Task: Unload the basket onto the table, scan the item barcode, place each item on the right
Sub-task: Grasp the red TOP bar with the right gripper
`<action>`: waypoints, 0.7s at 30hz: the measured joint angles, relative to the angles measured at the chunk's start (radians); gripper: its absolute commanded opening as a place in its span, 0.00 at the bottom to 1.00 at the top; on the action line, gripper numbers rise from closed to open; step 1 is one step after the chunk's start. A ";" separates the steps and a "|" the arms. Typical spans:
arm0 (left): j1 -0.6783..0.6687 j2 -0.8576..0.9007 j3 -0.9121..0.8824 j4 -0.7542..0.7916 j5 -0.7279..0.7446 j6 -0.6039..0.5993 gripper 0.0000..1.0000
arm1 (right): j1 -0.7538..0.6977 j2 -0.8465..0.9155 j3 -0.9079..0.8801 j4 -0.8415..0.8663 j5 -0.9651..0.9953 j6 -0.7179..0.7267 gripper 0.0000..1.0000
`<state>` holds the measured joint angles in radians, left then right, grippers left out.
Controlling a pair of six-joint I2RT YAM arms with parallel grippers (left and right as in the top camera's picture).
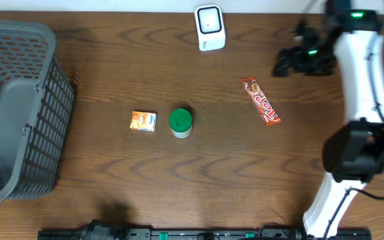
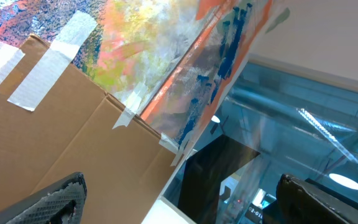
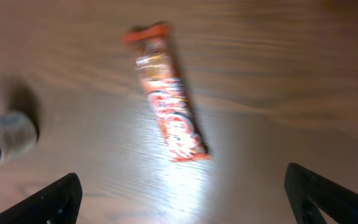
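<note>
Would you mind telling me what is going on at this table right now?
A two-arm robot is set to scan an item's barcode, but nothing is picked up yet. The right tool hangs open over the candy bar, which lies on the table apart from the green-lidded jar and small orange box. The white scanner sits at the far edge. The left tool is open too, its camera facing cardboard.

You see a red bar (image 1: 261, 101) with white letters, a green lid (image 1: 180, 119), a grey basket (image 1: 53, 120), a white scanner (image 1: 210, 28), a brown stripy table (image 1: 112, 193) and a little box (image 1: 143, 121), maybe orange.
</note>
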<state>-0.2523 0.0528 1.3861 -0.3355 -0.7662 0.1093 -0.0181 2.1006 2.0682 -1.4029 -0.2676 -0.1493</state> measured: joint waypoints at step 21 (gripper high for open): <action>0.000 0.000 0.000 0.000 0.000 0.000 0.98 | 0.109 0.229 -0.145 0.053 -0.119 -0.170 0.87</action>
<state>-0.2523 0.0528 1.3861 -0.3355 -0.7662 0.1093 0.0906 2.3299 1.9232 -1.3499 -0.3870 -0.3191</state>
